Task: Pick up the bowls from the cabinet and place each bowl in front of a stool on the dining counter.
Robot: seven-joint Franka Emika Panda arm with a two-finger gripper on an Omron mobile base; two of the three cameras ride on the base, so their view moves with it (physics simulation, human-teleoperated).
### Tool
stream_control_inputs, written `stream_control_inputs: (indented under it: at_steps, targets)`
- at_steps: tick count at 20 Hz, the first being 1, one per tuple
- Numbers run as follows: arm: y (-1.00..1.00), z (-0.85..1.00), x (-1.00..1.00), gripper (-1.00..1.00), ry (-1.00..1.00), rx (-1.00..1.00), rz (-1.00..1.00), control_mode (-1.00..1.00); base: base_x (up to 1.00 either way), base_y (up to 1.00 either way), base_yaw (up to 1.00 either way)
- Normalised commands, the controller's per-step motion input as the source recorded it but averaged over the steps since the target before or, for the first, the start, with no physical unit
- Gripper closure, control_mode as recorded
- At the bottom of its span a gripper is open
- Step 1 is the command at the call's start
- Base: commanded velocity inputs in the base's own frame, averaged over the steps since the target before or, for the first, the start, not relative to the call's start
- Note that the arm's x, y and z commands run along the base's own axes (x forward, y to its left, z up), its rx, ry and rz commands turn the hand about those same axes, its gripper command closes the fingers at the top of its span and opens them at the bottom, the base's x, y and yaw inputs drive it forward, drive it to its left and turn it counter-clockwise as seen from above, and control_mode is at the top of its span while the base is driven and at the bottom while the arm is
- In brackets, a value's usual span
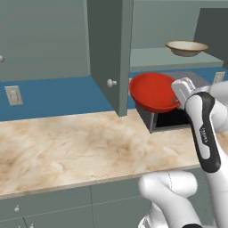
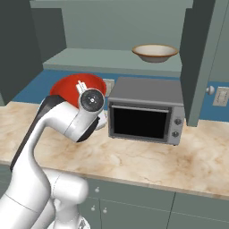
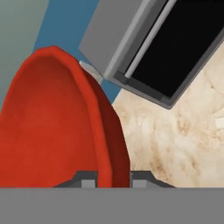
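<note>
My gripper is shut on the rim of the glossy red bowl. The bowl hangs tilted in the air in front of the cabinet, above the marble worktop and left of the microwave. The cream-white bowl with a tan rim sits upright on the cabinet's inner shelf. The stool and the dining counter are out of view.
A grey microwave stands on the veined worktop under the shelf. Open cabinet doors jut out on both sides of the opening. Wall outlets sit on the blue backsplash.
</note>
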Motion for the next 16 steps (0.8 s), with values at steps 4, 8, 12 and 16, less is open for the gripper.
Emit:
stream_control_inputs:
  at_steps: [4, 8, 12, 16]
  targets:
    - [0.0, 0.0, 0.0, 1.0, 0.0, 0.0, 0.0, 1.0, 0.0, 0.0, 0.0]
    - [0.0, 0.0, 0.0, 1.0, 0.0, 0.0, 0.0, 1.0, -0.25, 0.0, 0.01]
    - [0.0, 0.0, 0.0, 1.0, 0.0, 0.0, 0.0, 1.0, -0.56, 0.0, 0.04]
    - [0.0, 0.0, 0.0, 1.0, 0.0, 0.0, 0.0, 1.0, -0.58, 0.0, 0.04]
